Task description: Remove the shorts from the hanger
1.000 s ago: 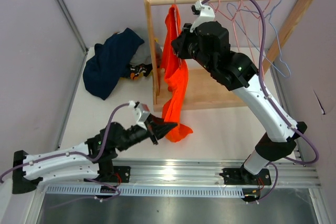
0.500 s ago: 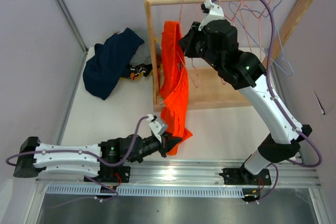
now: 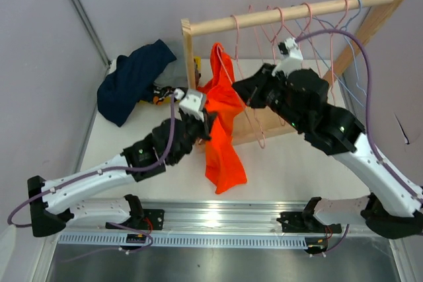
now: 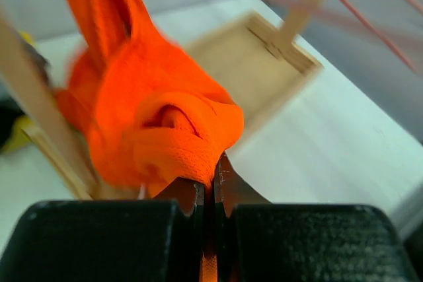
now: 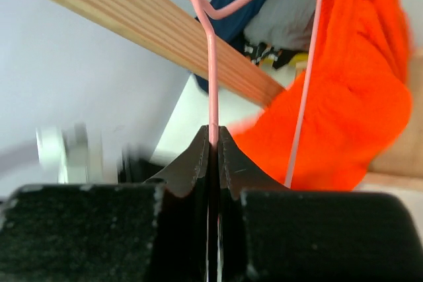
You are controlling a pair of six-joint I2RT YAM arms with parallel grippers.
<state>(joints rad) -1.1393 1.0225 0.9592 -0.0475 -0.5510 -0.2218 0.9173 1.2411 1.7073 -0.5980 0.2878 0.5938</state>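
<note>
The left gripper (image 4: 211, 171) is clamped on a bunched fold of the soft, bright orange shorts (image 4: 165, 123), which hang limp between both arms. The right gripper (image 5: 213, 138) pinches the thin pink wire hanger (image 5: 211, 57) below the round wooden rail (image 5: 132, 28). Crumpled navy shorts (image 3: 132, 80) lie on the table (image 3: 277, 163) beyond.

We are looking at the bright orange shorts (image 3: 221, 130), plain all over. Far on the left we are seeing navy blue shorts (image 3: 129, 80). Beside them we are spotting grey cloth (image 5: 291, 18) and patterned shorts (image 5: 264, 54) in black, white and yellow. The rack (image 3: 284, 14) is showing light brown wood. The pink hanger (image 5: 211, 64) is shining pale pink, and a blue hanger (image 3: 355, 51) is hanging far right. The left gripper (image 4: 210, 179) and right gripper (image 5: 213, 140) are looking black. The table (image 3: 291, 163) is looking creamy white.
</note>
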